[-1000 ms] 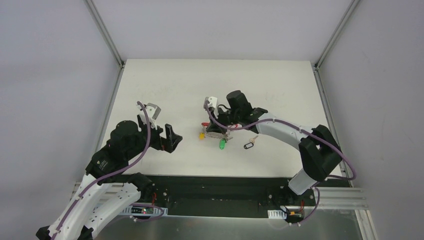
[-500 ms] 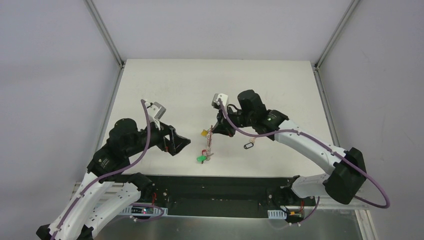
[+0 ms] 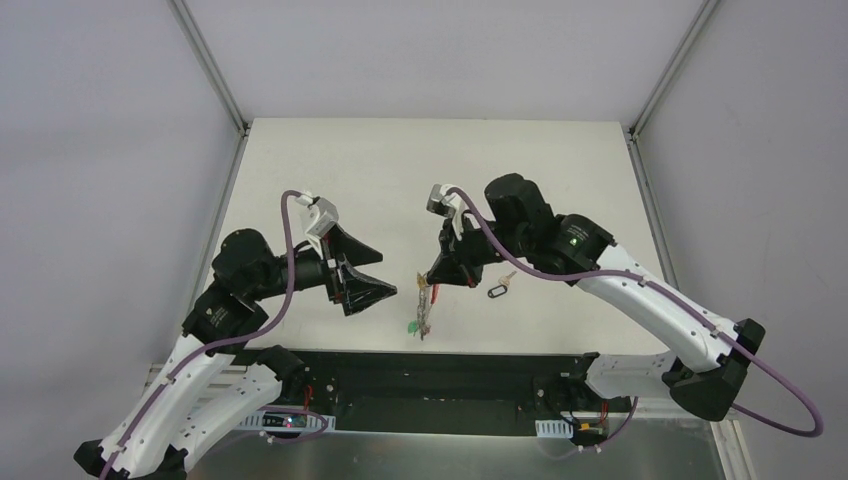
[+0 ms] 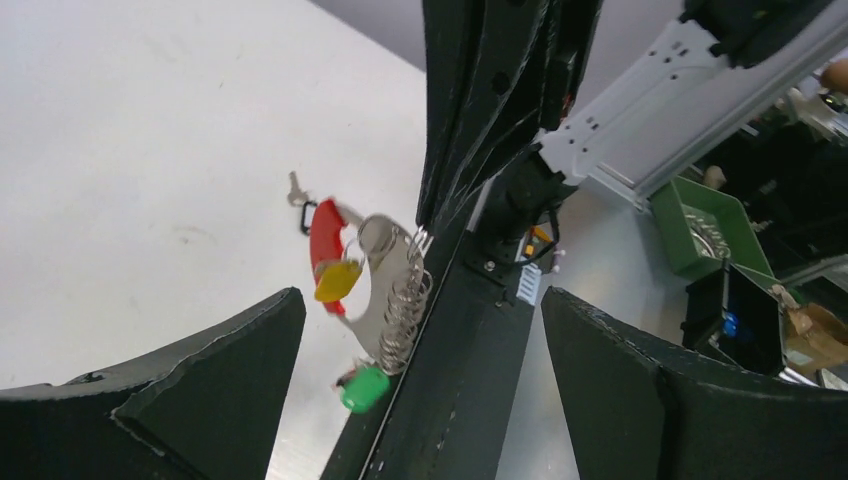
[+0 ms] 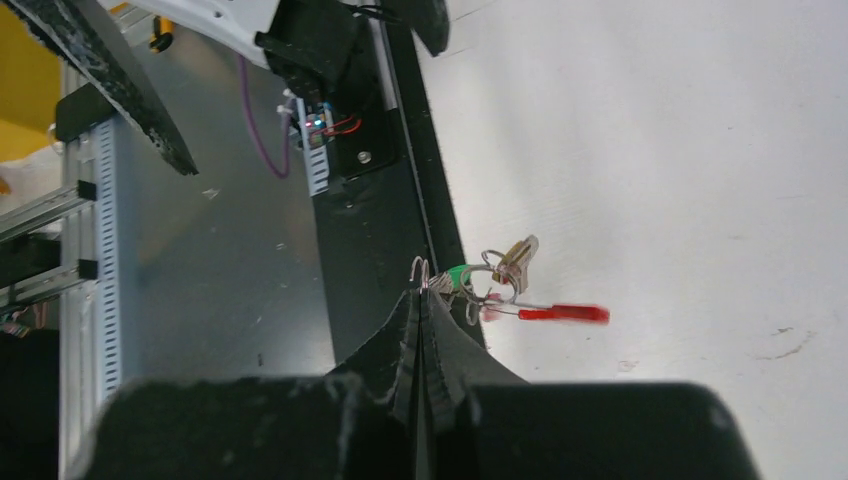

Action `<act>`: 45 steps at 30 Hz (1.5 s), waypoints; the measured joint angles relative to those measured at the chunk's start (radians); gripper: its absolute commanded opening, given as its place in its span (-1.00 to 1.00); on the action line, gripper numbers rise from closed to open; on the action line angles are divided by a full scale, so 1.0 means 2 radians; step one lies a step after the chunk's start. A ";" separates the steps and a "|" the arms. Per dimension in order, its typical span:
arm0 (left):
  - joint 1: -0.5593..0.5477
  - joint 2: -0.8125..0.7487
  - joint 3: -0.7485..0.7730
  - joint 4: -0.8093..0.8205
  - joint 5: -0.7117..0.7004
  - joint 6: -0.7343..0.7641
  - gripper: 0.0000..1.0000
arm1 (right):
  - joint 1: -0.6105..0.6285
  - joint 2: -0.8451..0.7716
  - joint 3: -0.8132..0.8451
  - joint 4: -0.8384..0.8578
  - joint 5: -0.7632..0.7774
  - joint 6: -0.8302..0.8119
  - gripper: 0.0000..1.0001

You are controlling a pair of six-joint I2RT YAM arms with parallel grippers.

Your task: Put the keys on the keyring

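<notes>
My right gripper (image 3: 440,276) is shut on the top wire loops of the keyring (image 3: 425,303), which hangs in the air over the table's near edge. In the left wrist view its red arc (image 4: 322,240) and silvery spring loops (image 4: 405,310) show, with a yellow tag (image 4: 337,281) and a green tag (image 4: 364,388) dangling from them. In the right wrist view the shut gripper (image 5: 420,297) pinches the loops, with a green tag (image 5: 458,275) and a blurred red tag (image 5: 560,313) beyond. My left gripper (image 3: 390,273) stands open just left of the keyring, apart from it. One black-tagged key (image 3: 497,290) lies on the table.
The black base rail (image 3: 450,365) runs along the table's near edge, right under the hanging keyring. Off the table, the left wrist view shows a green bin (image 4: 700,220) and a black box (image 4: 745,320). Grey walls and frame posts enclose the table.
My right arm has lifted the keyring off the table and carried it toward the near edge. My left gripper has risen and swung right, closer to the keyring.
</notes>
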 measured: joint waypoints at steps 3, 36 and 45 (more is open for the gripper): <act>0.000 0.002 -0.003 0.049 0.033 -0.011 0.59 | 0.018 -0.002 0.018 -0.019 -0.001 0.017 -1.00; 0.000 0.012 -0.033 0.177 0.151 -0.061 -0.49 | 0.063 0.053 0.141 -0.045 0.003 0.142 -1.00; 0.000 0.011 -0.034 0.179 0.157 -0.062 -0.68 | 0.067 0.054 0.147 -0.048 0.003 0.142 -1.00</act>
